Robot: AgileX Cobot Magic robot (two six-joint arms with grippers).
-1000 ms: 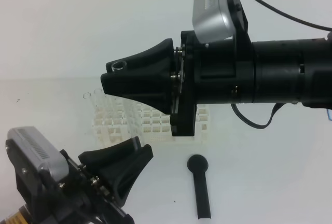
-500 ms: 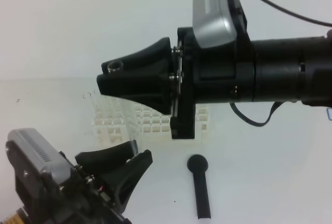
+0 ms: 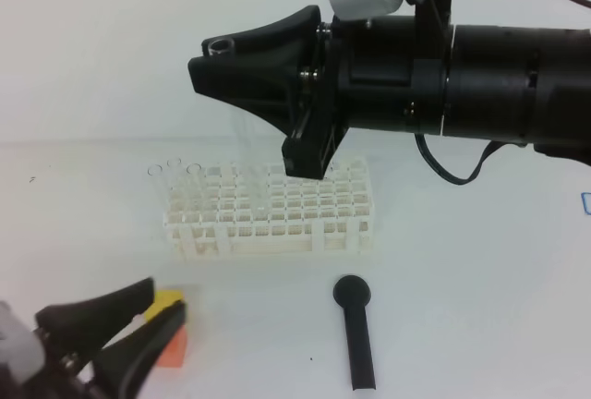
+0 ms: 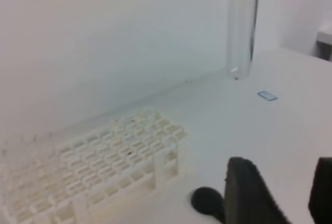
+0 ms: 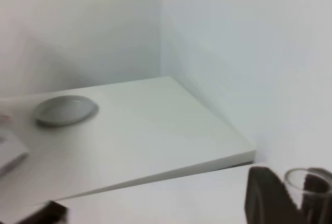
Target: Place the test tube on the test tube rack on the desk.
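Raised since before, right end effector [image 3: 214,65] hides only the upper part of the test tube [image 3: 220,46].

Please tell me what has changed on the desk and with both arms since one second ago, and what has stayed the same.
The right gripper, shut on the test tube, has risen above the test tube rack. The left gripper has drawn back toward the lower left corner, uncovering a yellow block and an orange block. The rack and the black rod stayed put.

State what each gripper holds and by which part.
Right gripper pinches the test tube just below its open rim. Left gripper holds nothing, jaws apart.
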